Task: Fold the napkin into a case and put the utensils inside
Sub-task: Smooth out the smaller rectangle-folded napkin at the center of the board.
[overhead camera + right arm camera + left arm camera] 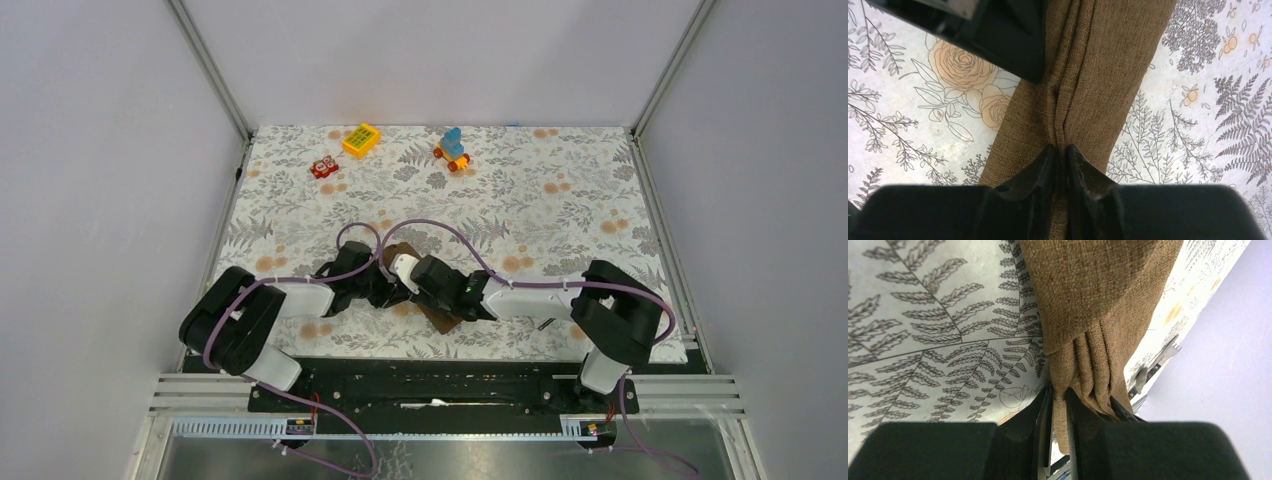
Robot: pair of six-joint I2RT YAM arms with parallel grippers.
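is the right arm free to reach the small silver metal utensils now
Probably not yet: the right gripper is pinching the dark-brown cloth napkin. The silver metal utensils lie uncovered nearby, so it must release first.

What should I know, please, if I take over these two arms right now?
Left gripper: shut on bunched pleats of the dark-brown woven cloth napkin.
Right gripper: shut on a ridge along the same napkin.
The napkin lies mid-table on the floral grey tablecloth, folded into a narrow layered strip.
Silver metal utensils lie on the tablecloth beside it, near the table edge, outside the napkin.
Done: rough folds. Left: finish the case, put the utensils inside.
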